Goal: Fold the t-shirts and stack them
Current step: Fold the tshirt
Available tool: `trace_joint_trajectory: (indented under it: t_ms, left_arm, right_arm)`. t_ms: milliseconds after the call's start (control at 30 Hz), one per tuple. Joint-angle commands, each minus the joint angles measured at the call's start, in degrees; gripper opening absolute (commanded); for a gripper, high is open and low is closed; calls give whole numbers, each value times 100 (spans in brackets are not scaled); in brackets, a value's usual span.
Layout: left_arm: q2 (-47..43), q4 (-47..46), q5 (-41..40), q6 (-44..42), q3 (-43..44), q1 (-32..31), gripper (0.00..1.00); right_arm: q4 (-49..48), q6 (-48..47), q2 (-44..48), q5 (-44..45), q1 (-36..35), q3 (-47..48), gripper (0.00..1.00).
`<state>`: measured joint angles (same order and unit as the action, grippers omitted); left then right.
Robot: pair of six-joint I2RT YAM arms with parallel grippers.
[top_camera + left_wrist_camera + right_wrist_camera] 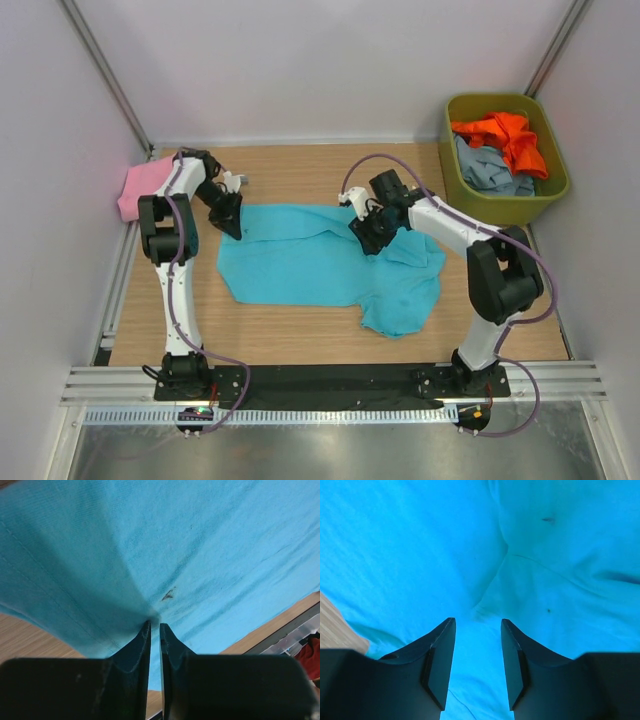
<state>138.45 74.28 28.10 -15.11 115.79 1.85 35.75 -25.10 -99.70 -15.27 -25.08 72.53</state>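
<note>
Bin [508,208] holds orange tee [510,135] and grey-blue tee [490,170]; left gripper [155,625] pinches turquoise tee [310,265], right gripper [478,622] gapes.

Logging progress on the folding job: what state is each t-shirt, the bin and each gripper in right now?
turquoise t-shirt: spread on the table, rumpled, partly folded
pink t-shirt: folded flat at the far left edge
orange t-shirt: crumpled in the bin
grey-blue t-shirt: crumpled in the bin, partly under the orange one
bin: upright, holding two shirts
left gripper: shut on the turquoise t-shirt
right gripper: open over the turquoise t-shirt
</note>
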Motion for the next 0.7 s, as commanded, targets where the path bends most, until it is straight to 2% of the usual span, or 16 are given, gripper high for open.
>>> trace_joint_trajectory:
  t_ms: [0,233,667]
  left_arm:
    - [-407,-160,55,61,-65,0,13]
    - [-451,-160,152,61,-65,0,13]
    - [-407,-107,214,-18,-65,0,13]
  right_arm:
    - [-218,129,-198,-47,109,217,47]
    - [-112,23,-585,120,109,525,43]
    - [38,23,-682,94,-164,437,40]
